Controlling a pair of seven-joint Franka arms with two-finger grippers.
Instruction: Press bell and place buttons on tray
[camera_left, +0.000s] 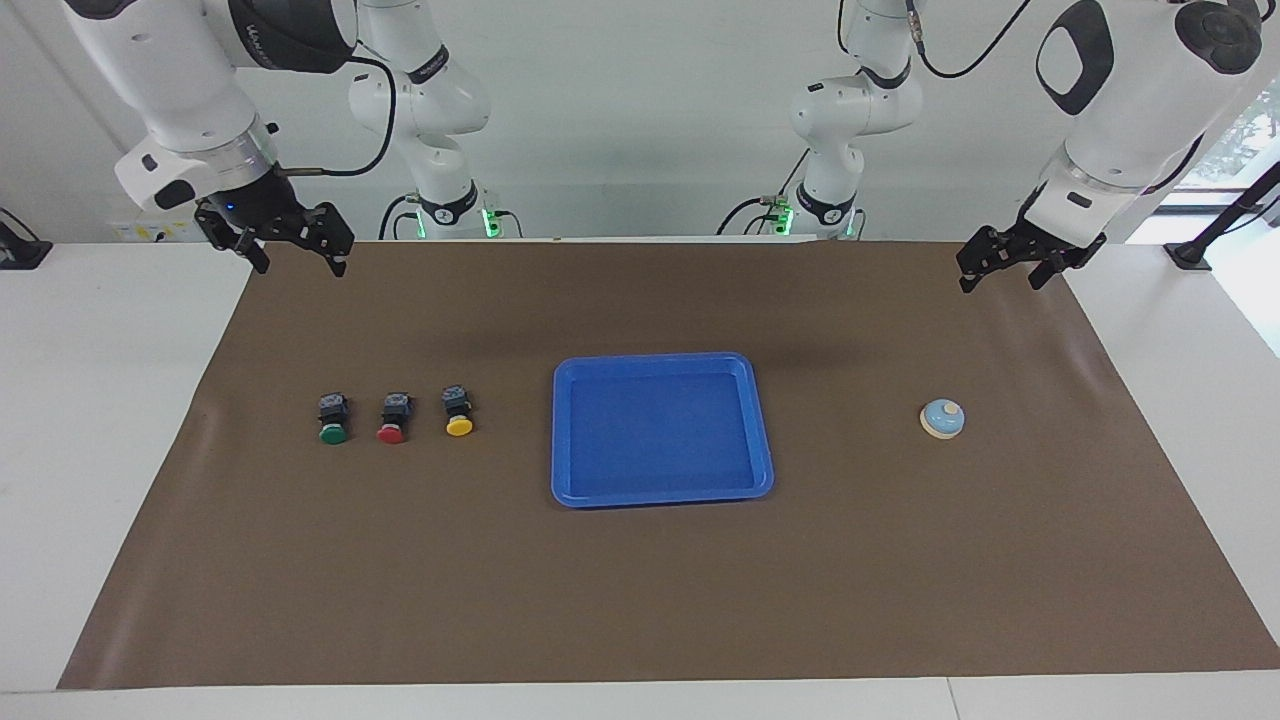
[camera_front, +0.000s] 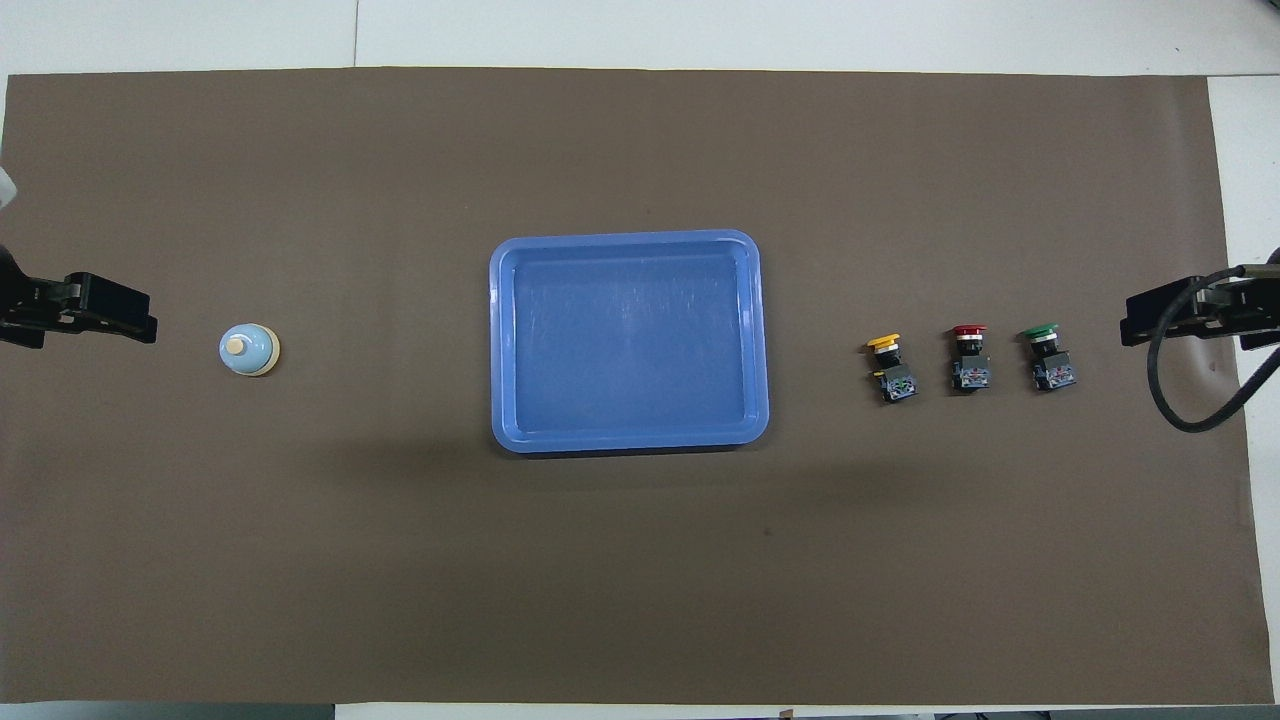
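The blue tray (camera_left: 562, 430) lies empty in the middle of the brown mat, and it also shows in the overhead view (camera_front: 497, 340). The green button (camera_left: 333, 420), the red button (camera_left: 393, 419) and the yellow button (camera_left: 458, 412) lie in a row toward the right arm's end, the yellow one closest to the tray. The bell (camera_left: 942, 419) stands toward the left arm's end. My right gripper (camera_left: 300, 265) hangs open and empty in the air over the mat's edge at its own end. My left gripper (camera_left: 1003, 283) hangs open and empty over the mat near the edge at its own end.
The brown mat (camera_left: 640, 600) covers most of the white table (camera_left: 100, 400). In the overhead view the bell (camera_front: 249, 350), the yellow button (camera_front: 890, 365), the red button (camera_front: 969, 360) and the green button (camera_front: 1046, 358) line up across the middle with the tray.
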